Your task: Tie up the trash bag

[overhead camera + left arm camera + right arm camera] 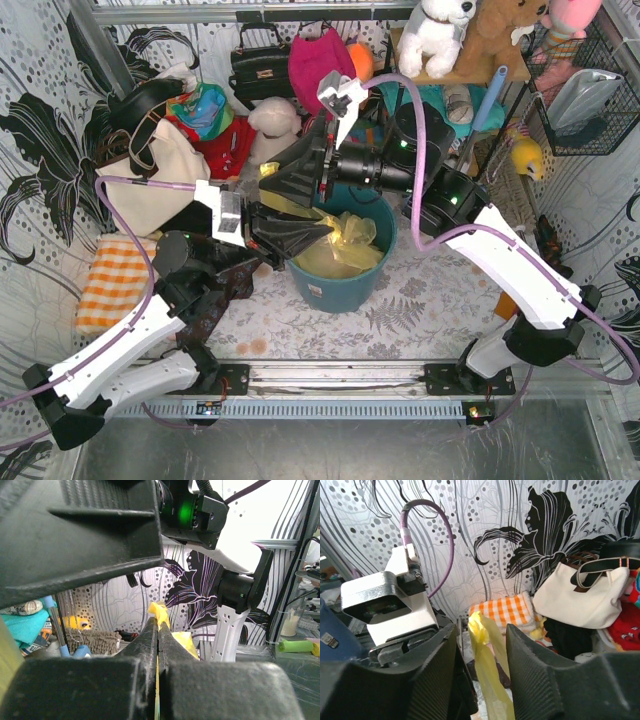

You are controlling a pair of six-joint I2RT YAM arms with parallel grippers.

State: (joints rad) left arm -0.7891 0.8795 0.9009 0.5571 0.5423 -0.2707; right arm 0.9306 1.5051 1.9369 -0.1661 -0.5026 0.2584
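left gripper [158,625]: clamped shut on a raised strip of the trash bag [340,255], likely to keep it taut | trash bag: lines the teal bucket [340,292] at table centre, strip rising past the far-left rim | right gripper [482,626]: jaws apart, straddling that strip without pinching, seemingly lined up for the knot | far left: cream tote [150,195], apart from both arms

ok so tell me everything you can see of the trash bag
The trash bag is thin, glossy, wrinkled yellow-green plastic, translucent, sitting in the teal bucket. One edge is drawn up into a twisted strip: the left claw is shut on it, a tuft poking above the fingertips, and a strip also rises between the open fingers of the right claw.
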